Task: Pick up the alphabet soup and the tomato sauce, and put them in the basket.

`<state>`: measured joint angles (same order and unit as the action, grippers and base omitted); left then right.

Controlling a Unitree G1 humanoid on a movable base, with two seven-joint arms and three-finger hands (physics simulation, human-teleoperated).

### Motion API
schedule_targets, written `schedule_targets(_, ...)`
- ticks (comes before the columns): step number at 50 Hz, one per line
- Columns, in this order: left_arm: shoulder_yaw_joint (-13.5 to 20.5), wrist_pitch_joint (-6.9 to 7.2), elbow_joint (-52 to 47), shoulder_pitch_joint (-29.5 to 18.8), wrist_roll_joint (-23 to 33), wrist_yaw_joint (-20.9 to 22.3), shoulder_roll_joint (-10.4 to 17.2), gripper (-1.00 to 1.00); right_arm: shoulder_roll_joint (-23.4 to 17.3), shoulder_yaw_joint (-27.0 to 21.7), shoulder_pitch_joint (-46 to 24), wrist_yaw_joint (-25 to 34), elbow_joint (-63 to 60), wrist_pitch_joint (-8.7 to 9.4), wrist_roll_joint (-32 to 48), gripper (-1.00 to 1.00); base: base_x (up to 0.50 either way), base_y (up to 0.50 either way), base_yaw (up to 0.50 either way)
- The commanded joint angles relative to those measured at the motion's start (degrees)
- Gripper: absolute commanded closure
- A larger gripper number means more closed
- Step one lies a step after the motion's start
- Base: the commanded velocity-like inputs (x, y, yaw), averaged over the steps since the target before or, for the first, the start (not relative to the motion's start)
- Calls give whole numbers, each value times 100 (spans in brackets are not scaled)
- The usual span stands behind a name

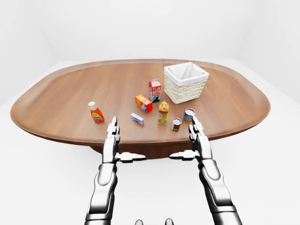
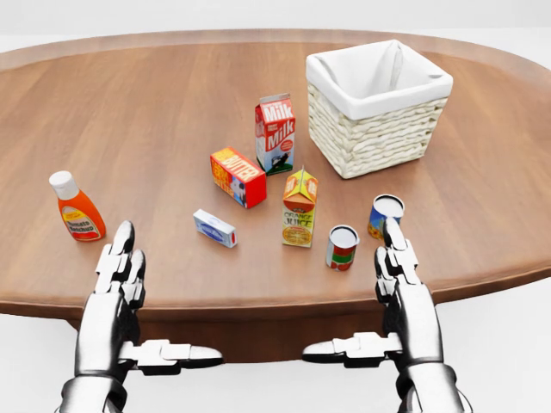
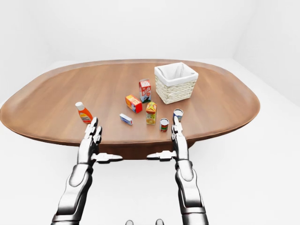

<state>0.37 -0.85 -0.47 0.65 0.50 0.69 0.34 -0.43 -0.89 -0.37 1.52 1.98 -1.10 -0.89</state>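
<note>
Two small cans stand near the table's lower edge in the head view. One has a red and green label [image 2: 341, 248], which I take for the tomato sauce. The other has a blue and yellow label [image 2: 385, 215], which I take for the alphabet soup. The white-lined wicker basket [image 2: 375, 129] stands above them, empty. My right hand [image 2: 401, 271] is open, its straight fingers ending just below and right of the blue can; contact cannot be told. My left hand [image 2: 119, 274] is open at the table's edge, below an orange bottle [image 2: 77, 210].
Between the hands lie a milk carton [image 2: 275, 133], a red-orange butter box [image 2: 238, 176], an orange juice carton [image 2: 299, 208] and a small white-blue box [image 2: 214, 228]. The oval wooden table [image 1: 61, 89] stands on a white floor.
</note>
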Motion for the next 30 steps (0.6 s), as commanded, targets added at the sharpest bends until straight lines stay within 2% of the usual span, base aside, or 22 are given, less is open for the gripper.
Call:
schedule_targets(1,45,-190,-29,99,146,106,44,-100,-86,-135,-61,268,151,110,-216,-100,0,0,0)
schedule_targets(2,38,-184,-17,97,177,90,41,-100,-86,-127,-31,261,8,220,-209,-100,0,0,0)
schedule_targets(6,23,-147,-47,114,213,87,38,-100,-78,-114,3,265,-39,229,-178,-100,0,0,0)
schedule_targets(7,33,-199,13,101,208,91,42,-100,-76,-113,16,267,-68,239,-176,-100,0,0,0)
schedule_targets(11,12,-193,-79,154,230,92,31,-100,-69,-105,57,263,-78,138,-133,-100,0,0,0)
schedule_targets(12,10,-203,-93,163,239,87,30,-100,-65,-102,83,249,-129,73,-110,-100,0,0,0)
schedule_targets(13,1,-229,-117,179,269,72,29,-100,-49,-94,126,258,271,-390,-39,-100,0,0,0)
schedule_targets(15,-8,-302,-180,223,320,36,25,-100,-52,-36,262,233,-423,-195,19,-100,0,0,0)
schedule_targets(16,-22,-383,-265,271,382,-8,22,-100,-44,-8,343,227,-614,-183,63,-100,0,0,0)
schedule_targets(18,-50,-415,-480,407,536,-132,7,-100,-28,2,465,197,-854,-390,127,-100,0,0,0)
schedule_targets(30,-137,-415,-1436,911,1296,-627,-17,-100,10,-34,736,-3,-1528,-390,347,-100,0,0,0)
